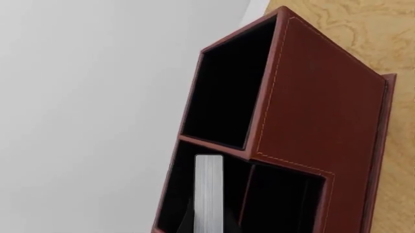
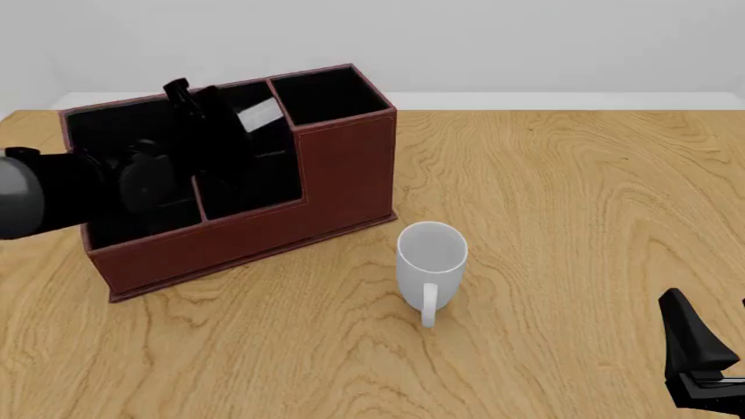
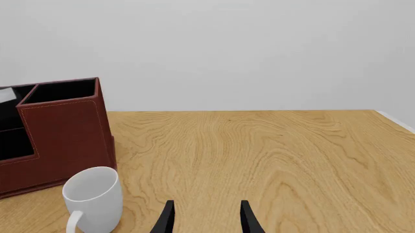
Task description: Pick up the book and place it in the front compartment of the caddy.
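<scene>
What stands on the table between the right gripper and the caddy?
The white mug stands between the right gripper and the caddy, upright and close to the caddy's front wall. The rest is bare table, as the front view shows.

White mug point(image 2: 431, 266) stands just before caddy point(image 2: 338, 175).

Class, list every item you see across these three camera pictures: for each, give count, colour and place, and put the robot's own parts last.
caddy: one, reddish-brown with black lining, far left part of the table.
book: one, black with white page edges, held over a caddy slot, near the stepped divider.
mug: one, white, upright on the table just in front of the caddy's right end.
table: one, light wood grain, under everything.
left pincer: one, black, over the caddy, holding the book.
right pincer: one, black, open, low over the table's near right, holding nothing.
</scene>
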Available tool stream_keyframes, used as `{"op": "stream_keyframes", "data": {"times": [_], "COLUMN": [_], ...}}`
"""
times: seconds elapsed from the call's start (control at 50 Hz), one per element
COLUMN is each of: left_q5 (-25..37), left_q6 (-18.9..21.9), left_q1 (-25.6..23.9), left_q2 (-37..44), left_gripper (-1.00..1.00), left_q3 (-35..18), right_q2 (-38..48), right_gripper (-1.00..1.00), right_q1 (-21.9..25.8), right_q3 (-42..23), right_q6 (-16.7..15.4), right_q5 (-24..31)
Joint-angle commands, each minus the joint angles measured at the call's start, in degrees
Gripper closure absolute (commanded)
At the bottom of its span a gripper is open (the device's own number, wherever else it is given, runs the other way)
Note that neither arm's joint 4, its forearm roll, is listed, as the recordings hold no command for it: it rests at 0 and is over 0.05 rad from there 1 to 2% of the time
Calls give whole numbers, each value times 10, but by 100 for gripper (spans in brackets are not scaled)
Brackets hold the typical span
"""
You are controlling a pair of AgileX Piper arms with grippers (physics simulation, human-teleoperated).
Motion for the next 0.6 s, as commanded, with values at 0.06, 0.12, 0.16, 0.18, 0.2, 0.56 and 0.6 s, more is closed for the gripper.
{"op": "stream_keyframes", "data": {"times": [0.06, 0.12, 0.16, 0.18, 0.2, 0.56, 0.6], "left_q5": [-6, -6, -5, -9, -10, -34, -31], "left_q6": [7, 6, 4, 6, 6, 16, 16], "left_q1": [-1, 0, 0, -1, 0, 8, 10], "left_q2": [7, 11, 12, 14, 16, 49, 51], "left_gripper": [100, 100, 100, 100, 100, 100, 100], "left_q3": [-10, -13, -13, -11, -12, -15, -18], "right_q2": [0, 0, 0, 0, 0, 0, 0], "right_gripper": [-100, -100, -100, -100, -100, -100, -100], "right_q1": [0, 0, 0, 0, 0, 0, 0], "right_q3": [0, 0, 0, 0, 0, 0, 0], "right_q6": [0, 0, 0, 0, 0, 0, 0], "right_q5": [0, 0, 0, 0, 0, 0, 0]}}
